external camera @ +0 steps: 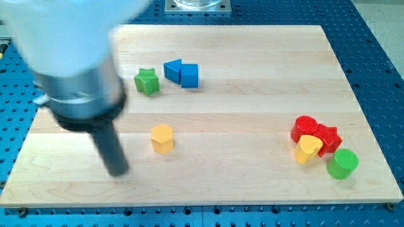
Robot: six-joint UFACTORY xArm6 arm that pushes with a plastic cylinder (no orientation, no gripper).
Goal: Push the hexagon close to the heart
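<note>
A yellow hexagon block (162, 138) lies left of the board's middle. A yellow heart block (307, 149) lies at the view's right, touching two red blocks. My tip (118, 171) rests on the board to the left of the hexagon and slightly lower, about a block's width away from it. The rod and the blurred arm above it hide the upper left of the board.
A red round block (305, 128) and a red star block (328, 137) sit just above the heart. A green cylinder (342, 163) lies at its lower right. A green star (146, 81), a blue triangle (172, 69) and a blue block (189, 75) lie near the top.
</note>
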